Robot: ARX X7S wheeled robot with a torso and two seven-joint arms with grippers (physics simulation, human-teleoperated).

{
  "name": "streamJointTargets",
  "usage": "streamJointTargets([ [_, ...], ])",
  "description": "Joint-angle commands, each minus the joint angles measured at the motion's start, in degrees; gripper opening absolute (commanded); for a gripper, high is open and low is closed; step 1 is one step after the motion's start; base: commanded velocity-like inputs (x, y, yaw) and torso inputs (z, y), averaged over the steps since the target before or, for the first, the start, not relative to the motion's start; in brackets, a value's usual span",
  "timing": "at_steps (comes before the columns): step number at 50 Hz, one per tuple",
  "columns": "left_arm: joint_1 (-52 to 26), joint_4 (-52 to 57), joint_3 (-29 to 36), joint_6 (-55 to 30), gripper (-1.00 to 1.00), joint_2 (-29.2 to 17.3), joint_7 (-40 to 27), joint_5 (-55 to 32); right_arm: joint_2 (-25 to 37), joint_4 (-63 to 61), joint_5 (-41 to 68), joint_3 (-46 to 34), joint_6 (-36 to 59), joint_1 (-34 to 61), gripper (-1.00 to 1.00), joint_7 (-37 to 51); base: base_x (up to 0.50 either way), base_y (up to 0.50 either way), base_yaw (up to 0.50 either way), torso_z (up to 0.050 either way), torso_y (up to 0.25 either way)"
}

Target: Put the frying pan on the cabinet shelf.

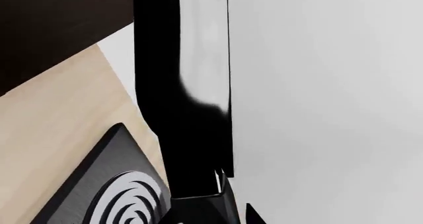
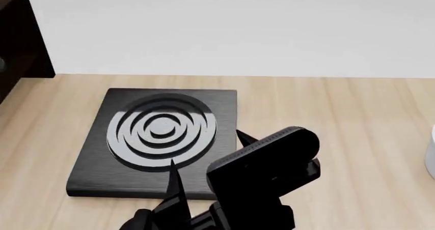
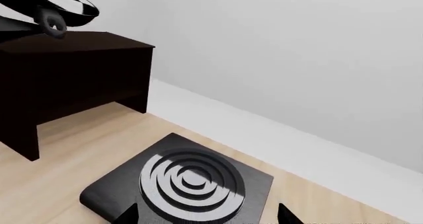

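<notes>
The frying pan (image 1: 172, 85) fills the middle of the left wrist view as a tall black shape with a glossy pale inside, running down into my left gripper (image 1: 231, 211), which is shut on it. In the right wrist view the pan (image 3: 63, 6) hangs tilted just above the dark cabinet (image 3: 73, 70), with its handle loop toward the camera. The cabinet also shows in the left wrist view (image 1: 53, 26) and at the head view's left edge (image 2: 20, 41). My right gripper (image 3: 206, 216) is open and empty, low over the near edge of the stove plate; it also shows in the head view (image 2: 209, 159).
A square black stove plate (image 2: 160, 138) with grey rings lies on the light wooden table (image 2: 340, 118); it also shows in the right wrist view (image 3: 191, 179) and in the left wrist view (image 1: 112, 194). Part of a white bowl (image 2: 431, 153) is at the right edge. A white wall stands behind.
</notes>
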Motion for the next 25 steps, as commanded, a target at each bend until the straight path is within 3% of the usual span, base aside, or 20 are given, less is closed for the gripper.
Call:
streamJointTargets([
  [1, -0.35, 0.06, -18.31, 0.96, -1.00, 0.91, 4.74, 10.07, -0.04, 0.08, 0.52, -0.08, 0.26, 0.25, 1.00, 0.44, 0.00, 0.00, 0.00, 0.000, 0.000],
  [18, -1.33, 0.03, -19.27, 2.39, -1.00, -0.14, 4.68, 15.68, 0.41, 0.14, 0.89, -0.05, -1.08, -0.80, 1.00, 0.76, 0.00, 0.00, -0.01, 0.001, 0.000],
  [19, -1.40, 0.03, -17.72, 2.44, 1.00, -0.07, 5.68, 16.51, 0.46, 0.18, 0.83, -0.05, -1.24, -0.89, 1.00, 0.82, 0.00, 0.00, -0.01, 0.000, 0.000],
  [25, -0.99, 0.03, -17.19, 3.07, 1.00, -0.35, 6.49, 16.40, 0.34, 0.52, 0.85, -0.40, -1.95, -1.24, 1.00, 0.99, 0.00, 0.01, 0.00, 0.000, 0.000],
])
